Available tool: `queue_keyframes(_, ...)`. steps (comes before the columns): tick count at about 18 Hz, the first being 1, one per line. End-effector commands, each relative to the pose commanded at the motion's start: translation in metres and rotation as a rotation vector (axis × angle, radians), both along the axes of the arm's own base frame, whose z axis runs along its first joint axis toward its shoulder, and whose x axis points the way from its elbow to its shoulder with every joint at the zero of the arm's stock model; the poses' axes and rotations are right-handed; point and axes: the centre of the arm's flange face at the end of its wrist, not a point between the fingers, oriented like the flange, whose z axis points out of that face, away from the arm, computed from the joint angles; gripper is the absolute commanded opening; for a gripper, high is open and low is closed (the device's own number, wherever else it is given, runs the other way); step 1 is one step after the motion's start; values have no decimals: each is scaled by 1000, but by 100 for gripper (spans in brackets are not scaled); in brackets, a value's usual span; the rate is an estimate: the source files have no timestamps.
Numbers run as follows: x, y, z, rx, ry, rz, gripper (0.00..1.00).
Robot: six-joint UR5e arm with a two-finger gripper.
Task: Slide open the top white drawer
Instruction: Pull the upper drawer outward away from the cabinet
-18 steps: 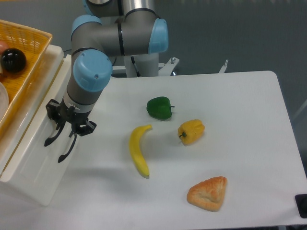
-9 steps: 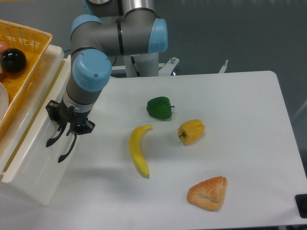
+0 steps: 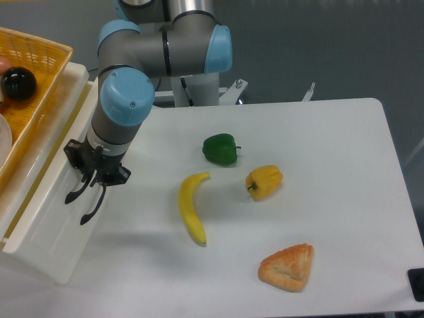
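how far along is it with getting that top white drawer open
Hard to call anything done: from above, the top white drawer juts from under the yellow basket, but how far it has slid out cannot be told. In hand: the gripper sits right at the drawer's white front edge, seemingly gripping it. Left: pulling the drawer further out, then letting go. The banana lies near that path.

The white desk (image 3: 344, 199) carries a green pepper (image 3: 220, 149), a yellow pepper (image 3: 264, 181), a banana (image 3: 192, 208), a pastry (image 3: 287, 267) and a white cabinet (image 3: 46, 218) at its left edge.
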Motion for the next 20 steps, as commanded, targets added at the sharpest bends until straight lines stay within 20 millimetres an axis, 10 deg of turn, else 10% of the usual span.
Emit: queue_keyframes(20, -63, -17, 8, 23, 25, 75, 23)
